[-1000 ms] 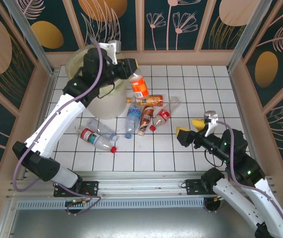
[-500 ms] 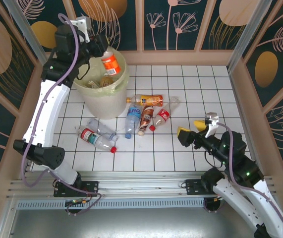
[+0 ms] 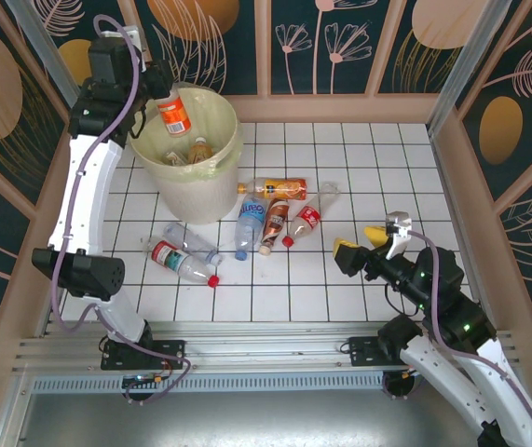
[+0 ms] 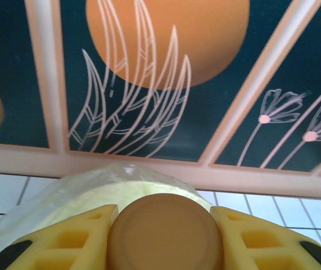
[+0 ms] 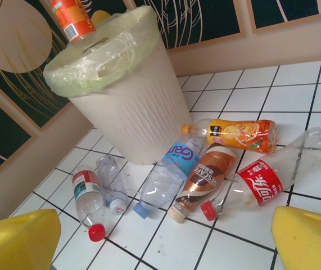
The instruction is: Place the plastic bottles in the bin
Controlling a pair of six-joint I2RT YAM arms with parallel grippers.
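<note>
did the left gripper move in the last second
Yes. The left gripper, shut on the orange bottle, swung left and back, from beside the right rim of the bin to above its opening.

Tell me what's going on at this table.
The left hand is shut on an orange-labelled bottle and holds it over the bin, not yet let go. At least one bottle already lies inside. Several more bottles lie loose on the tiled table beside the bin. The right hand is open and empty, off to the right of that pile.
</note>
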